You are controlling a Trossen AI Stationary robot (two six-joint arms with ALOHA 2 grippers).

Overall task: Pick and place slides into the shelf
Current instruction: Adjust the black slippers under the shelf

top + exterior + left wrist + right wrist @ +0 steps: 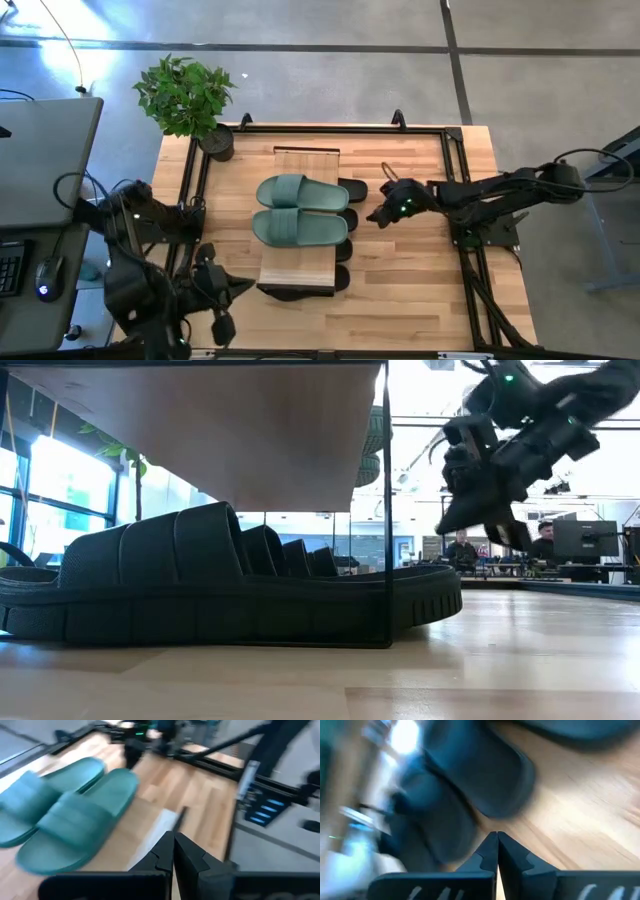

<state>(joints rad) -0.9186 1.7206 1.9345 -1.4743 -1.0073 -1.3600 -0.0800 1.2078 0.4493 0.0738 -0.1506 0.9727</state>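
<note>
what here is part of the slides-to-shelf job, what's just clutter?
Job:
- green slides, pair on top of the shelf
- black slides, under the shelf
- shelf
- right gripper, shut, beside the shelf
- left gripper, shut, near the shelf's end

Clutter:
- potted plant
- laptop
- mouse

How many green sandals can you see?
2: both lie side by side on top of the shelf, one green sandal farther back, the other nearer.
</note>
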